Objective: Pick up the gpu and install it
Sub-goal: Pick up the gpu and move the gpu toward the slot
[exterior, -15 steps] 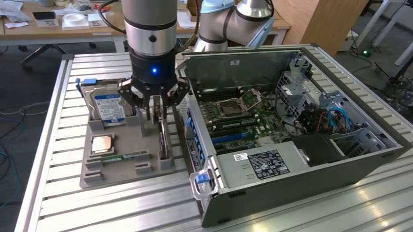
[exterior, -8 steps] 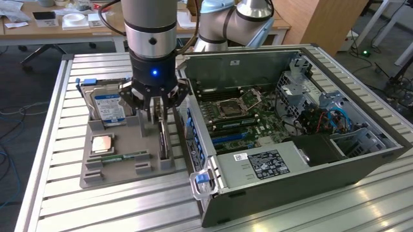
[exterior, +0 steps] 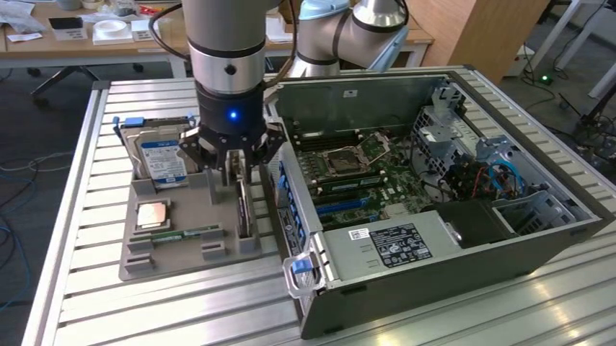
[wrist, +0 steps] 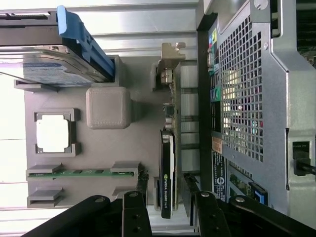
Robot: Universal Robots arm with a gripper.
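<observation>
The gpu (exterior: 244, 213) stands on its edge in a slot at the right side of the grey holder tray (exterior: 178, 261). It is a thin green card with a dark cooler face (wrist: 168, 163) and a silver end bracket (wrist: 171, 58). My gripper (exterior: 235, 171) hangs straight over the card's nearer part, with its jaws open. In the wrist view my gripper (wrist: 166, 181) straddles the card, one dark fingertip (wrist: 142, 180) on each side with a small gap to the board. Nothing is gripped.
The tray also carries a silver hard drive (exterior: 161, 160), a CPU (exterior: 154, 215) and a narrow RAM stick (exterior: 189, 234). The open computer case (exterior: 539, 238) lies close beside the tray on the exterior view's right, motherboard (exterior: 351, 173) exposed. A slatted metal table (exterior: 115, 310) bears everything.
</observation>
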